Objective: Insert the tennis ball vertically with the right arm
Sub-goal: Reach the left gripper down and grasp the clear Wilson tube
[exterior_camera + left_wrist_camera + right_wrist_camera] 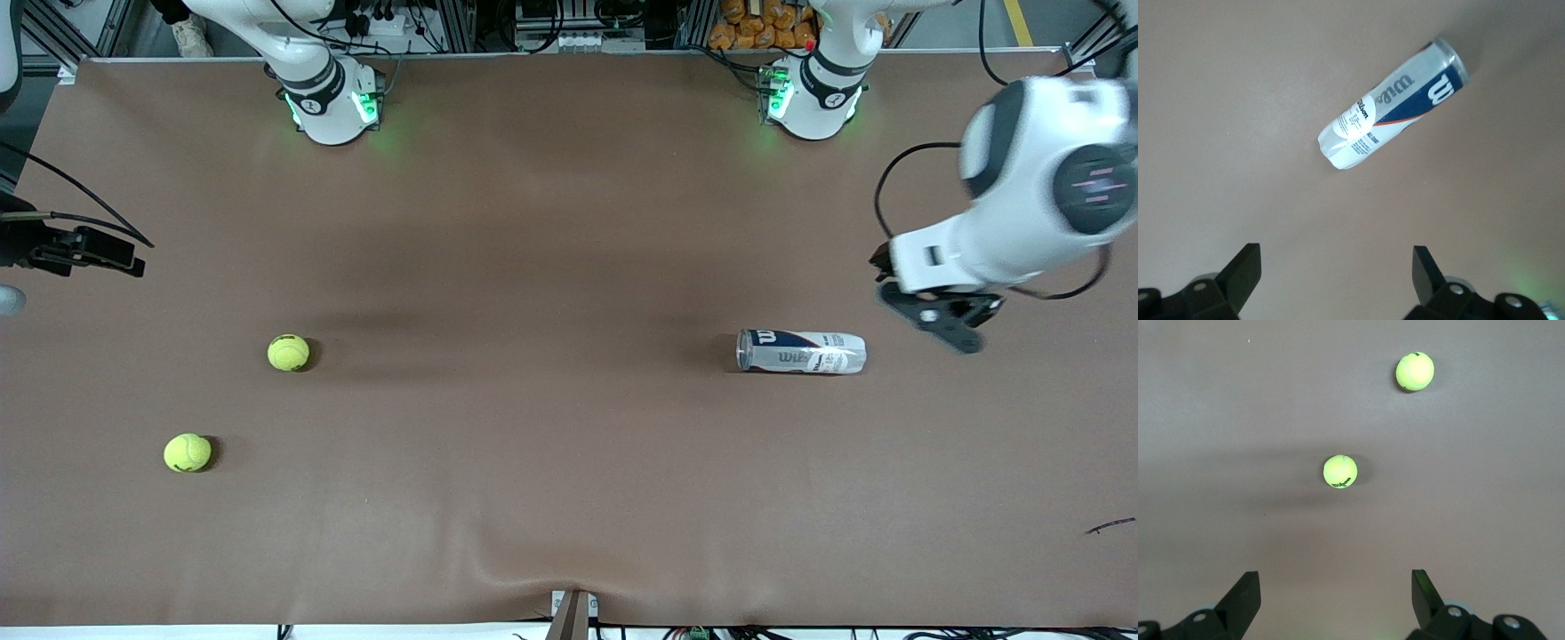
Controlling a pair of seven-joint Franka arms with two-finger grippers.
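Lying nearest the front camera, one tennis ball sits toward the right arm's end of the table, a second tennis ball farther up, and the Wilson ball can rests on its side toward the left arm's end. Picking a ball well means descending squarely over it. The right gripper hangs open and empty, well apart from both balls. The left gripper hovers open near the can.
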